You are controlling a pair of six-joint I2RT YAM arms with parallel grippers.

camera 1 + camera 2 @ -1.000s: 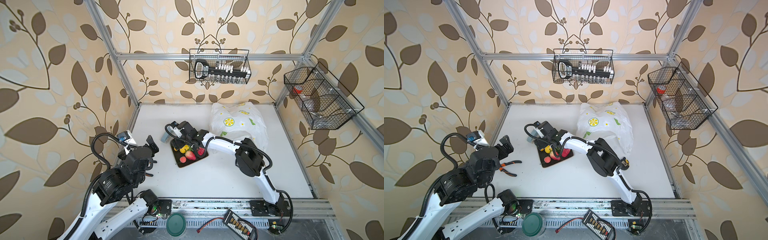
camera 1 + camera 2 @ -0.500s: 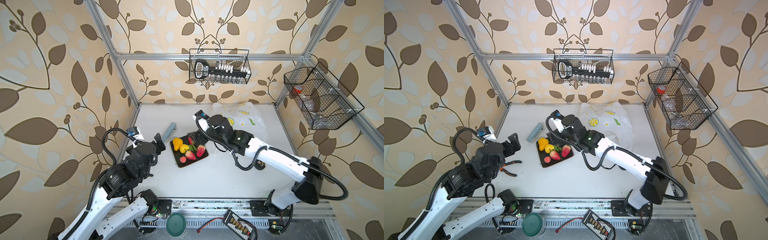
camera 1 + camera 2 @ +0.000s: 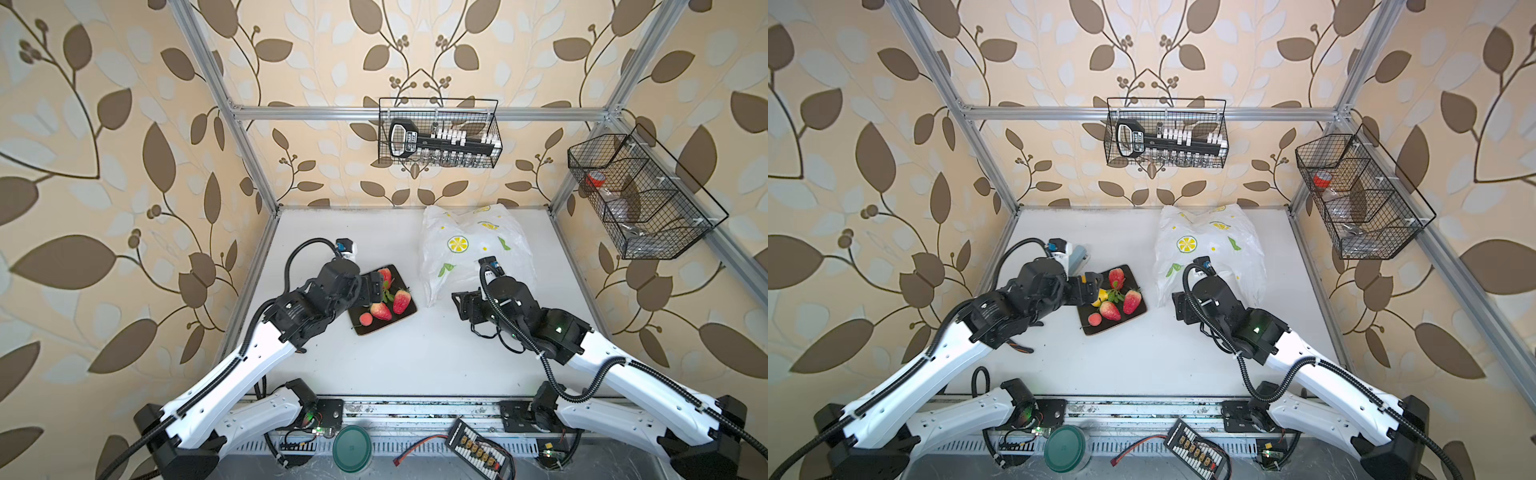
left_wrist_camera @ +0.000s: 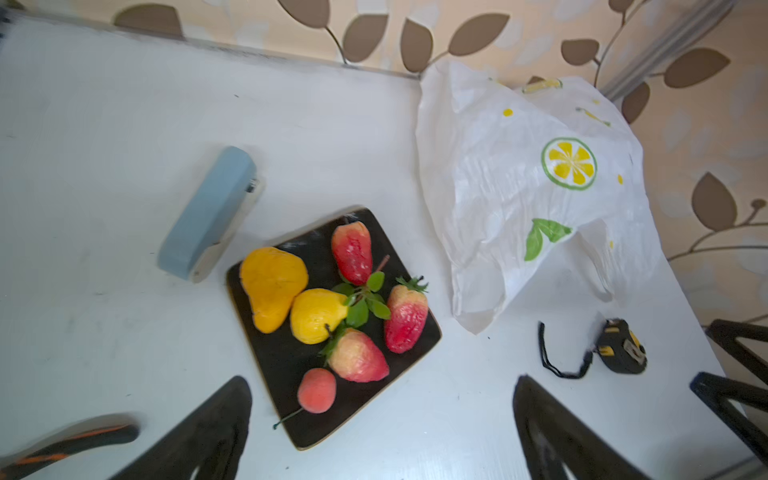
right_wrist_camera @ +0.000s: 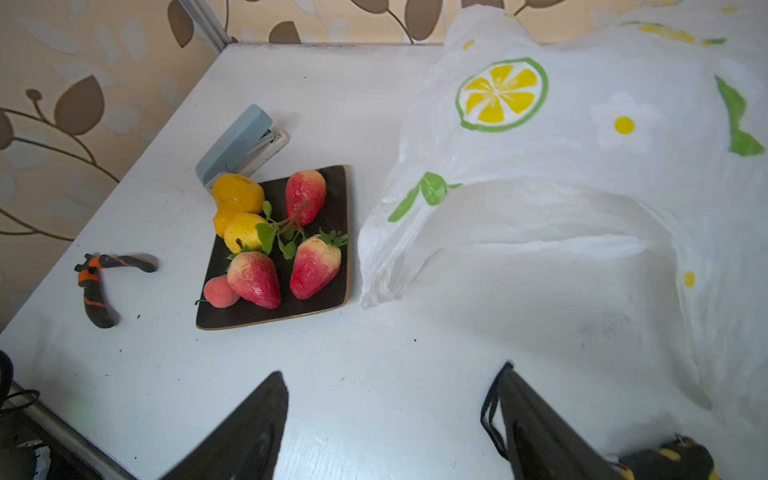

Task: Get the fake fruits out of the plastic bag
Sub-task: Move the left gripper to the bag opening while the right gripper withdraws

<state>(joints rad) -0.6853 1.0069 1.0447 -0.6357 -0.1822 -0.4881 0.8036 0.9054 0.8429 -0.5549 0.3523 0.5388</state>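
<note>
Tray (image 4: 277,362) edge lies just beside plastic bag (image 4: 498,187).

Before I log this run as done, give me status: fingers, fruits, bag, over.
Left gripper open over dark tray; right gripper open, empty, by plastic bag. Fake fruits on tray, out of bag. Tape measure beside right gripper; nothing blocking.

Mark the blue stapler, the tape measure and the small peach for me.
blue stapler (image 4: 210,212): left wrist view, middle of its blue top.
tape measure (image 4: 621,351): left wrist view, black and yellow case.
small peach (image 5: 220,291): right wrist view, centre of the fruit.
</note>
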